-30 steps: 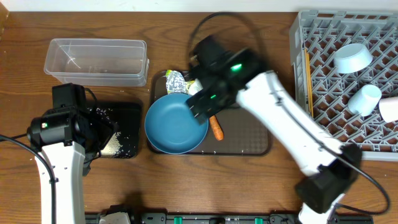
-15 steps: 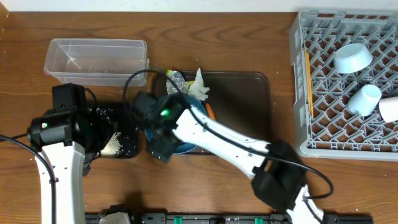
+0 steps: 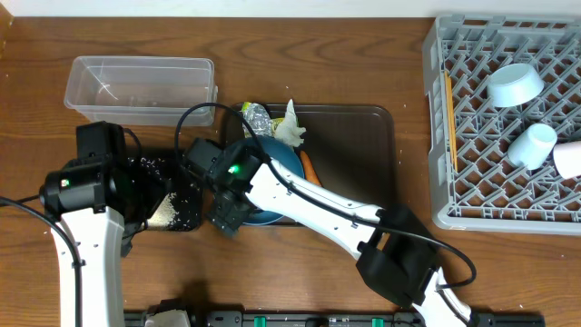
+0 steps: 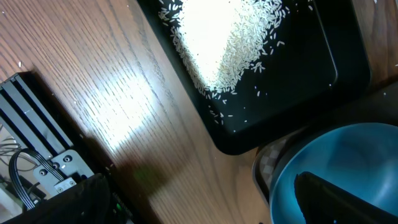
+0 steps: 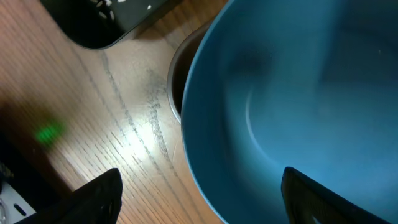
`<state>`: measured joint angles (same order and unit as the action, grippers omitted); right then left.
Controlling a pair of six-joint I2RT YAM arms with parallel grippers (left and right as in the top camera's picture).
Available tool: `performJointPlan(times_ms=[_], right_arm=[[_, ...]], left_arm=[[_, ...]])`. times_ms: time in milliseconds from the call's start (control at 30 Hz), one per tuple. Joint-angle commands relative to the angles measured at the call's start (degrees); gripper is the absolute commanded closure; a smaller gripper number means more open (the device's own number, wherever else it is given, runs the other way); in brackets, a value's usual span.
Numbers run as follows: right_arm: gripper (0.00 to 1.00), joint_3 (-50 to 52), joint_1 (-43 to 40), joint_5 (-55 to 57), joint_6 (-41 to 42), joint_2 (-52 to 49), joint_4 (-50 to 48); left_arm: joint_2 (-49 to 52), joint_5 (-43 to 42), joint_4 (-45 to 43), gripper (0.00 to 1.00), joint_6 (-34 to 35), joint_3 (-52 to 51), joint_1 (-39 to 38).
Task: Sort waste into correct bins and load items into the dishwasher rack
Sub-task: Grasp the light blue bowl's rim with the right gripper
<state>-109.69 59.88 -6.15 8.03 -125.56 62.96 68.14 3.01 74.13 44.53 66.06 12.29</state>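
In the overhead view, the clear plastic container (image 3: 141,86) lies with its long side running left to right, and we make out nothing solid in it. Just in front of it, the black tray (image 3: 186,173) holds a heap of white rice (image 3: 164,211) in its near corner, with loose grains scattered around. The dark blue plate (image 3: 284,156) sits on the left end of the brown serving tray (image 3: 359,150), mostly under the right arm. The right gripper (image 3: 225,216) is at the plate's left rim, between the plate and the black tray. A foil ball (image 3: 257,118) and a white wrapper (image 3: 291,127) lie behind the plate, and the carrot (image 3: 308,166) lies at its right edge, its long axis running roughly front to back. The dishwasher rack (image 3: 472,195) holds a pale bowl (image 3: 515,84) and a pale cup (image 3: 531,143), both tilted, and chopsticks (image 3: 448,109) lie along its left edge.

The left wrist view alone shows the left gripper (image 4: 199,186) spread wide and empty over the bare table (image 4: 112,93) by the black tray's corner.

The right wrist view fills with the plate's hollow. The right gripper's fingers (image 5: 99,199) stand wide apart but closing, with the rim between them, and we cannot tell whether they touch it
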Motion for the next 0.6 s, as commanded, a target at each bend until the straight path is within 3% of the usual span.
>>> performJointPlan(times_ms=[0, 567], right_arm=[[0.19, 0.31, 0.37, 0.52, 4.15, -1.64, -0.66], [0.28, 0.33, 0.52, 2.34, 12.55, -7.96, -3.54]], left_arm=[[0.07, 0.66, 0.22, 0.02, -0.74, 0.92, 0.28], [0.07, 0.66, 0.22, 0.02, -0.76, 0.92, 0.28]])
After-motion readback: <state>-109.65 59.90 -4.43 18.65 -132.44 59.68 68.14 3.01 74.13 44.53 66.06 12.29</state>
